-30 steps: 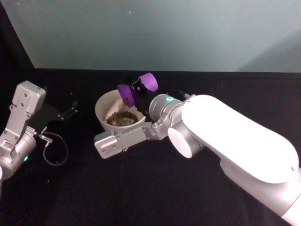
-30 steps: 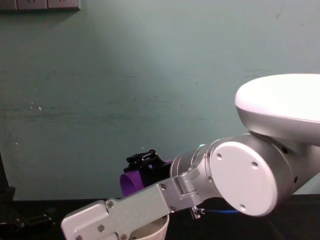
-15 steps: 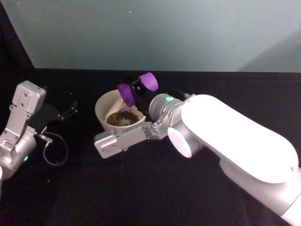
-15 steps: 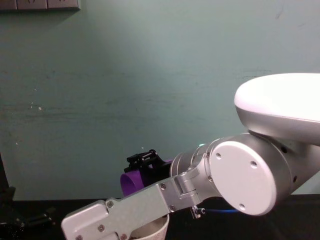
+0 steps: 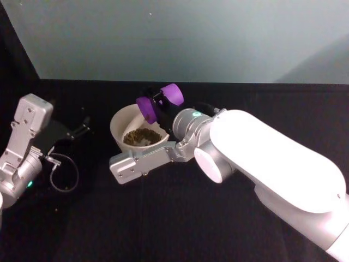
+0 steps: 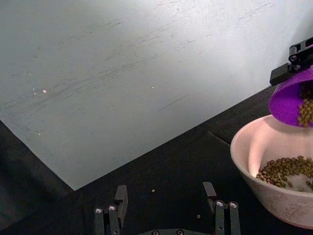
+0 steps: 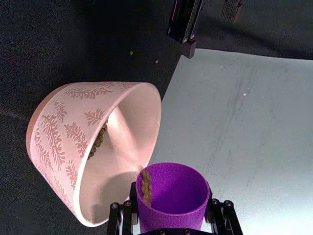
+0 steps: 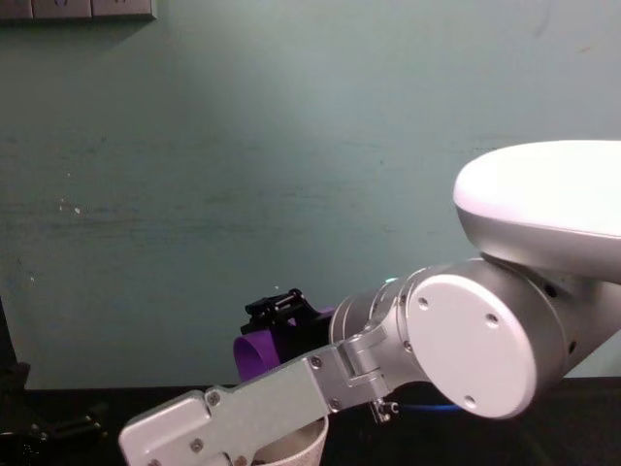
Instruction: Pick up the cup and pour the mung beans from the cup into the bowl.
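Purple cup (image 5: 160, 102), tipped on its side above the far right rim of the bowl (image 5: 121, 121), mouth turned left and down toward the bowl's inside. Clamped at both sides by the black fingers of the right end effector (image 7: 170, 218), shut on the cup's wall. A few mung beans (image 7: 145, 188) at the cup's lower lip; a small dark heap on the bowl's floor. Cream bowl upright on the black counter (image 5: 163, 218), left of centre, with a pale leaf pattern on its outer wall. Right arm's silver link just beside the bowl's near side. Left end effector (image 6: 166, 221) low at the counter's left, well apart from the bowl, fingers spread and gripping nothing. 1 thin cable loop (image 5: 64, 177) near that arm.
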Robot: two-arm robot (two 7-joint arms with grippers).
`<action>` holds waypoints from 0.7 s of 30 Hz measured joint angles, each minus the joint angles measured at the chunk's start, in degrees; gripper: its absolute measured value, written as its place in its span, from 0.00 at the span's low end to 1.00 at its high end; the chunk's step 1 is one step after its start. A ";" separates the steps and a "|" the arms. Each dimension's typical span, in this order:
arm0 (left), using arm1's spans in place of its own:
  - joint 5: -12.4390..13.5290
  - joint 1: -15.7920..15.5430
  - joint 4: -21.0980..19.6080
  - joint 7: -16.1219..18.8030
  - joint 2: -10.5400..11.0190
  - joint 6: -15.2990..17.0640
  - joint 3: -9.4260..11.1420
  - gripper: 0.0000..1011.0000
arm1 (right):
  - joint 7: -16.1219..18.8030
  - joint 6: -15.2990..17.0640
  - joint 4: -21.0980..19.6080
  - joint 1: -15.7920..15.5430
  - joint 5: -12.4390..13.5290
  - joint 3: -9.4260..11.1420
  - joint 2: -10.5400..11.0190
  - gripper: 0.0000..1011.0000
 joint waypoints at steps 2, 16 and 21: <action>0.00 0.00 0.00 0.00 0.00 0.00 0.00 0.99 | 0.12 0.05 -0.08 0.09 -0.35 -0.20 0.03 0.72; 0.00 0.00 0.00 0.00 0.00 0.00 0.00 0.99 | 3.37 1.71 -1.27 2.29 -8.99 -5.18 0.34 0.72; 0.00 0.00 0.00 0.00 0.00 0.00 0.00 0.99 | 6.57 2.12 -1.45 3.84 -14.94 -8.63 0.16 0.72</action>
